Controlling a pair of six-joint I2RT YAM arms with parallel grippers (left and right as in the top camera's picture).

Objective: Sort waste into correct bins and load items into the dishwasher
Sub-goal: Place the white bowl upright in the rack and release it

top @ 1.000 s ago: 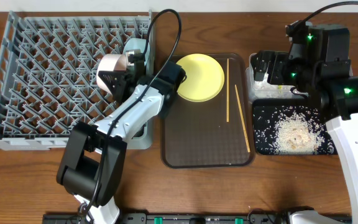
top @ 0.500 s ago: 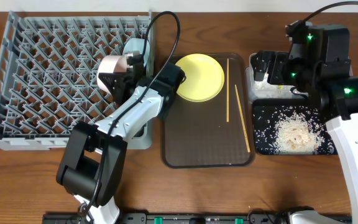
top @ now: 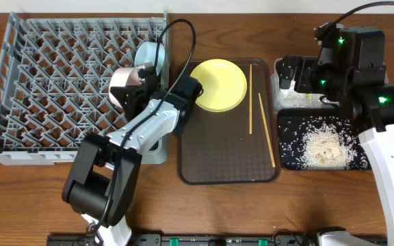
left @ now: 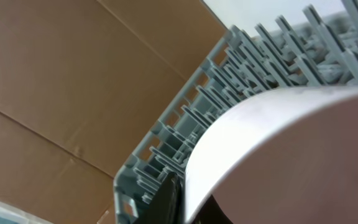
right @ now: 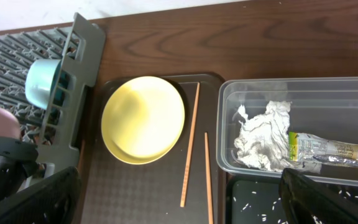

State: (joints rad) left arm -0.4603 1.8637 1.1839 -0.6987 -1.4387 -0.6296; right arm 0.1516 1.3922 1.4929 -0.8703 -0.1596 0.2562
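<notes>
My left gripper (top: 137, 87) is shut on the rim of the pink bowl (top: 122, 85), held tilted over the right side of the grey dish rack (top: 46, 82). In the left wrist view the pink bowl (left: 278, 155) fills the lower right of the frame, with the rack (left: 229, 106) behind it. A light blue bowl (top: 149, 56) stands in the rack. The yellow plate (top: 219, 84) and two chopsticks (top: 250, 99) lie on the brown tray. My right gripper (top: 298, 74) is open and empty above the clear container (right: 353, 93), which holds tissue (right: 263, 137) and the wrapper (right: 328, 149). Rice (top: 323, 147) lies in the black tray (top: 289, 160). The small cup is out of view.
The brown serving tray (top: 224, 157) lies between the rack and the two bins. My left arm stretches from the table's front edge across the rack's right corner. A cardboard wall (left: 61, 81) stands beyond the rack.
My left gripper has shifted a little nearer and lower with the pink bowl and turned it more on edge. The right arm has not moved.
</notes>
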